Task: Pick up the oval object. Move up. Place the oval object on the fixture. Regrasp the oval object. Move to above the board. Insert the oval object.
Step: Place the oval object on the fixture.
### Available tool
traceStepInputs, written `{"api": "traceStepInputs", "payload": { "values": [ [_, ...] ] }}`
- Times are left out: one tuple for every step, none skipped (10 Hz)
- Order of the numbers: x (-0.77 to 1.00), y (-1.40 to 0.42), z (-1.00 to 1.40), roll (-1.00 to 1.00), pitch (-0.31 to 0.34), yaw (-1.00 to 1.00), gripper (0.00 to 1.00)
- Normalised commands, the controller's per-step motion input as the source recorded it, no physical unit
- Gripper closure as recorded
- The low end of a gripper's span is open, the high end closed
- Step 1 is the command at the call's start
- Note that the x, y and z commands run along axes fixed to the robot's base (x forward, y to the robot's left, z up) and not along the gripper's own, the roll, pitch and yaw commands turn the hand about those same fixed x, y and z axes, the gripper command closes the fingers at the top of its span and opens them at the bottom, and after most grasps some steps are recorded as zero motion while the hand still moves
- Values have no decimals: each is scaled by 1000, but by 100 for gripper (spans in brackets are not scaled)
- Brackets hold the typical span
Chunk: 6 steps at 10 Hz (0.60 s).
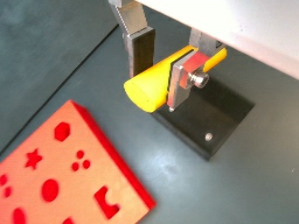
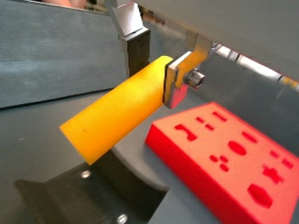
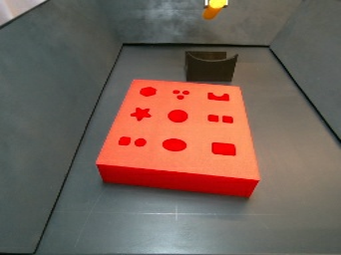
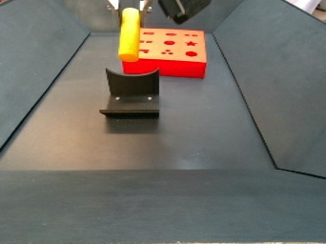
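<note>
Gripper (image 1: 162, 68) grips oval object (image 1: 155, 86) above fixture (image 1: 211, 118)

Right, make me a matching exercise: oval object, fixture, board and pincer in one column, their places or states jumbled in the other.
Things:
1. oval object
2. fixture
3. board
4. pincer

Places or states:
A. lies flat on the floor, cut-outs facing up
B. stands on the floor with nothing in its notch
C. in the air above the fixture, shut on a piece
D. yellow, clamped between the silver fingers

Pairs: 1-D, 2-B, 3-A, 4-C
</note>
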Motion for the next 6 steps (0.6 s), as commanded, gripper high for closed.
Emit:
{"api": "traceStepInputs", "payload": {
  "values": [
    [54, 48, -7, -649, 64, -57, 100],
    [50, 45, -10, -471, 56, -68, 100],
    [66, 34, -15, -258, 61, -74, 100],
    [130, 131, -1000, -1000, 131, -47, 100],
    [132, 138, -1000, -1000, 124, -65, 100],
    [146, 138, -1000, -881, 146, -101, 100]
  ]
}}
